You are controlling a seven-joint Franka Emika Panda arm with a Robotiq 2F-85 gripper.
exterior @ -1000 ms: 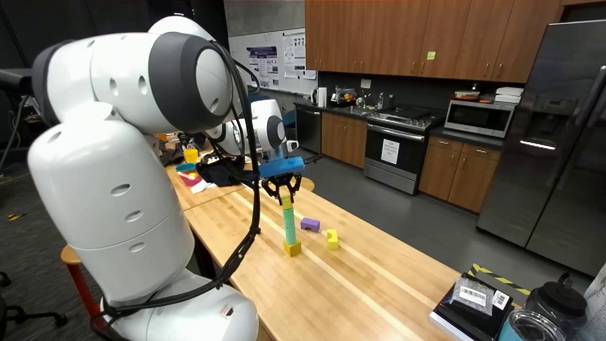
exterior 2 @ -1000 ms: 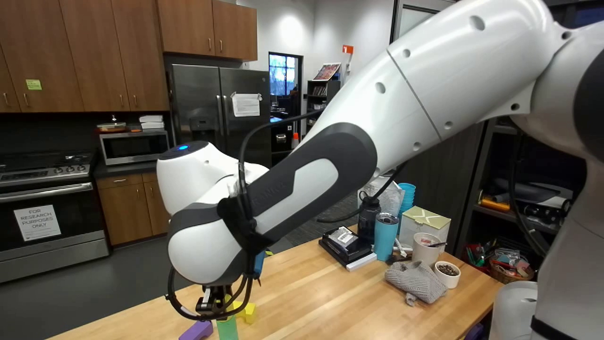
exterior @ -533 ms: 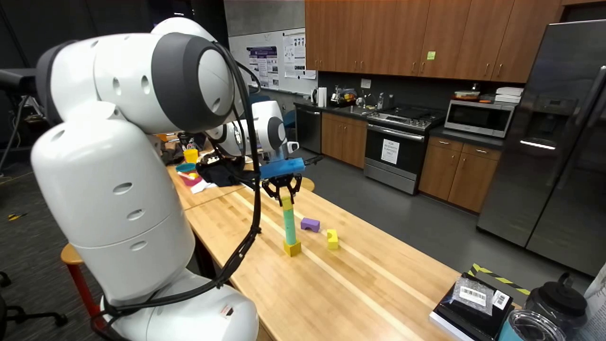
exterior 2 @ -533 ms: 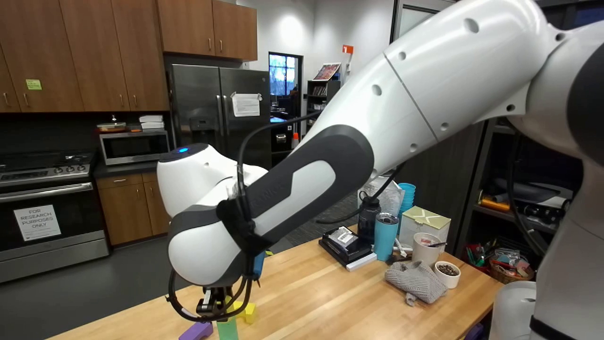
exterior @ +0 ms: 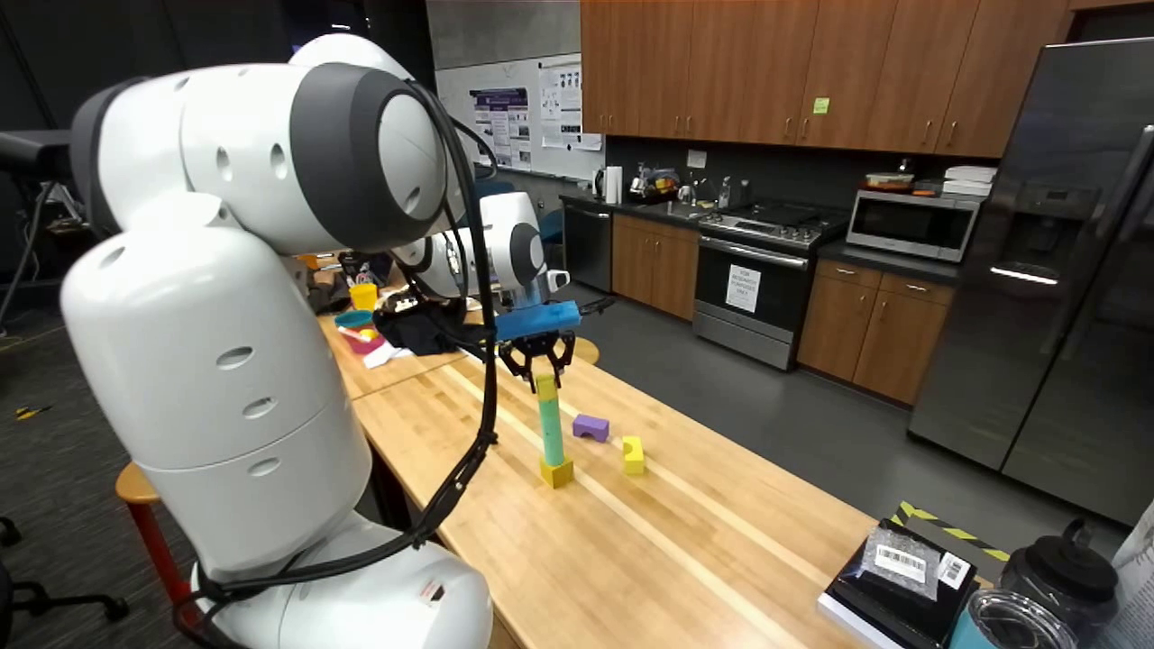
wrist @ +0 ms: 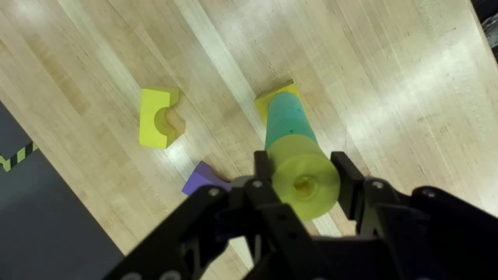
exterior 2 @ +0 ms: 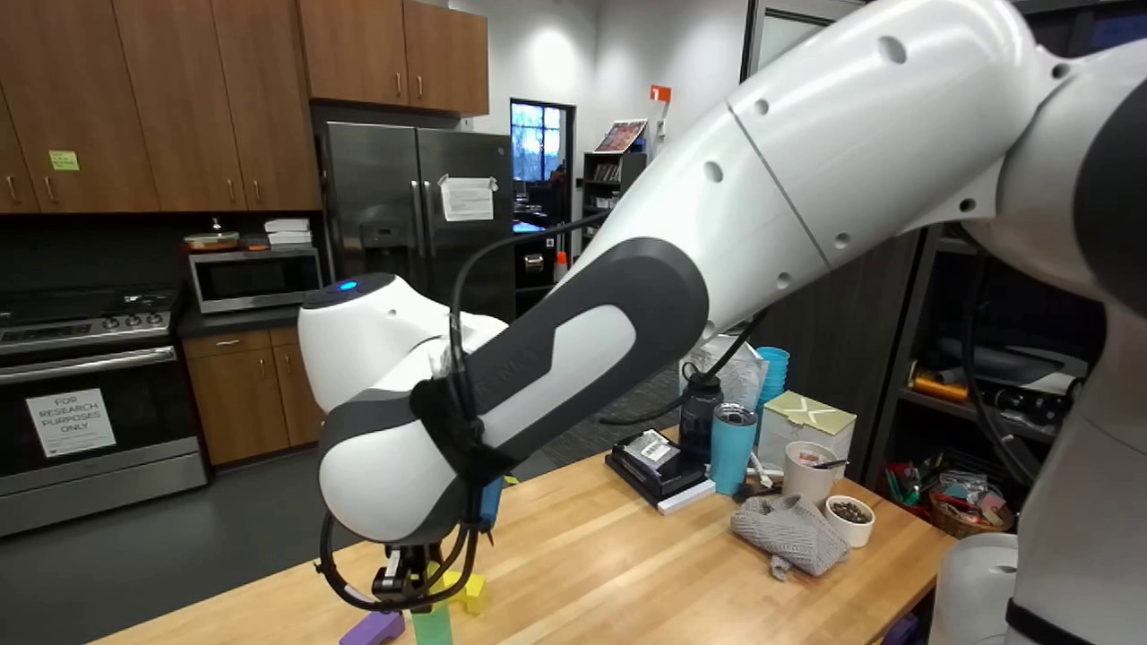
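Two notched blocks lie left of the pincer (wrist: 300, 157) in the wrist view, both resting on the surface (wrist: 389, 58): the yellow notched block (wrist: 149, 124) farther out, the purple notched block (wrist: 200, 181) nearer and partly hidden by the pincer. Next comes an upright column (exterior: 551, 424): square yellow block (exterior: 556, 475) as foot, farthest below the pincer; green cylinder (wrist: 290, 116) on it; yellow cylinder (wrist: 297, 167) on top, between the fingers (wrist: 263, 167).

Key relation: column directly under the pincer, long axis vertical, roughly in line with the pincer's downward reach, one finger on each side of the yellow cylinder. Fingers are touching or just beside its wall; cannot tell whether they clamp it or stand clear. Judged: tall on a narrow foot, so sensitive to any sideways push.

Materials, same order. Yellow notched block: matt, smooth, half-round bite facing the pincer's side. Purple notched block: same finish, curved cut only partly visible. Square yellow block: flat faces, crisp edges. Green cylinder: smooth wall, one small dark spot, shade changing partway; seam or shadow, cannot tell. Yellow cylinder: flat round top, slightly blurred, small recess-like mark at centre. Surface: pale striped wood, glossy in patches. Pincer: black, jointed, screw heads showing.
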